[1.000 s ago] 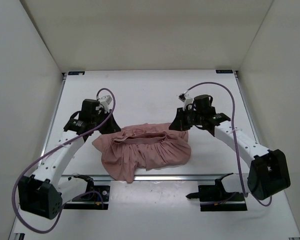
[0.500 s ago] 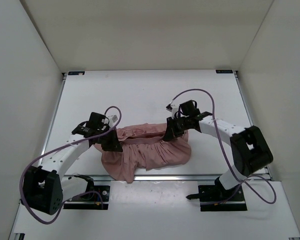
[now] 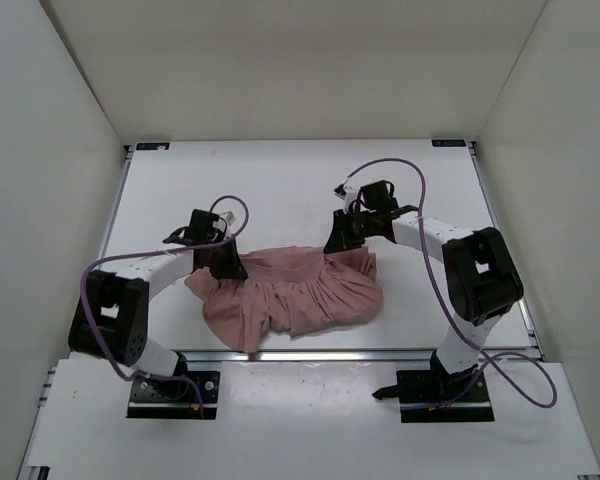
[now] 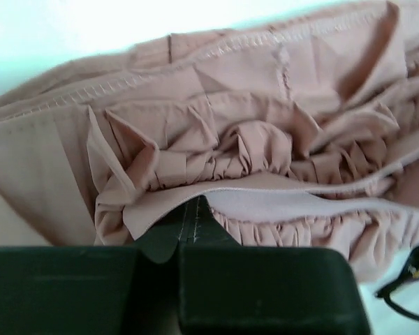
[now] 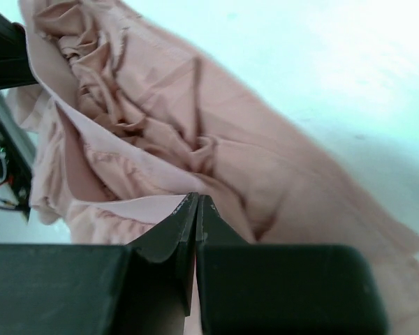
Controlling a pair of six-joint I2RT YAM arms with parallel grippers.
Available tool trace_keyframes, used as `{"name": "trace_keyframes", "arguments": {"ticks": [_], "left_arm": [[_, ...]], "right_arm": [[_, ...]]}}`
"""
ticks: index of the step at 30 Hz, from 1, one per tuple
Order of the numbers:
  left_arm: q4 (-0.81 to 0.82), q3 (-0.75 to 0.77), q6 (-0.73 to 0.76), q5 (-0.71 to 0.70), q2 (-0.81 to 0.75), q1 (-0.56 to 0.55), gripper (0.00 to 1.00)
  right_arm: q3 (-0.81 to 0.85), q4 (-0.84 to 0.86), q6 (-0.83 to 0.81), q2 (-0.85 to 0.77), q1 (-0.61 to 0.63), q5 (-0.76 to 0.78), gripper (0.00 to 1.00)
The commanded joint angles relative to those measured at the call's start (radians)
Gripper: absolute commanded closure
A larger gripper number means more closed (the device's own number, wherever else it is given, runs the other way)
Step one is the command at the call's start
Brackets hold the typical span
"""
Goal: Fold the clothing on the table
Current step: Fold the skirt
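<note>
Dusty-pink cloth fills both wrist views. The left hand is clenched tight on a fold of the clothing. Its black fingers meet with a thin stitched edge nipped between the tips, and gathered pleats bunch just beyond. The right hand is clamped the same way, a pale band edge caught at its tips. From above, the left hand sits at the garment's far-left edge and the right hand on its far edge, right of the middle. The clothing lies crumpled between them on the white tabletop — spread toward the near rail, one flap reaching it.
</note>
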Motion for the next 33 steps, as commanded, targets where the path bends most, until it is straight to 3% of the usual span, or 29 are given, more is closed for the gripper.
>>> {"name": "trace_keyframes", "arguments": {"ticks": [1, 4, 6, 8, 9, 13, 15, 17, 21, 23, 26, 33], "left_arm": [[0.088, 0.061, -0.004, -0.043, 0.063, 0.018, 1.00], [0.075, 0.135, 0.019, 0.015, 0.134, 0.042, 0.99], [0.036, 0.187, 0.039, 0.023, 0.159, 0.052, 0.89], [-0.003, 0.230, 0.068, 0.046, 0.156, 0.046, 0.80], [-0.021, 0.268, 0.071, 0.067, 0.147, 0.044, 0.74], [-0.080, 0.356, 0.093, 0.072, 0.076, 0.032, 0.25], [-0.093, 0.373, 0.108, 0.061, 0.040, -0.008, 0.16], [-0.083, 0.348, 0.102, 0.062, -0.002, -0.022, 0.20], [-0.049, 0.246, 0.073, 0.118, -0.054, -0.063, 0.49], [-0.051, 0.204, 0.062, 0.124, -0.063, -0.079, 0.77], [-0.035, 0.138, 0.053, 0.089, -0.070, -0.102, 1.00], [0.049, 0.122, 0.045, 0.035, 0.010, -0.076, 1.00]], "right_arm": [[0.010, 0.039, 0.007, 0.032, -0.024, 0.017, 1.00], [0.017, 0.009, 0.021, 0.032, -0.043, 0.013, 1.00], [0.019, -0.013, 0.026, -0.006, -0.060, 0.040, 0.99], [0.019, -0.031, 0.032, -0.045, -0.072, 0.069, 0.91], [0.019, -0.051, 0.036, -0.075, -0.077, 0.077, 0.84], [-0.034, -0.105, 0.056, -0.212, -0.120, 0.135, 0.51], [-0.079, -0.126, 0.066, -0.275, -0.133, 0.175, 0.42], [-0.143, -0.177, 0.079, -0.336, -0.144, 0.214, 0.33], [-0.275, -0.200, 0.113, -0.466, -0.120, 0.261, 0.26], [-0.330, -0.205, 0.130, -0.511, -0.077, 0.292, 0.20], [-0.413, -0.145, 0.180, -0.569, -0.066, 0.280, 0.15], [-0.454, 0.001, 0.213, -0.505, -0.064, 0.255, 0.12]]}}
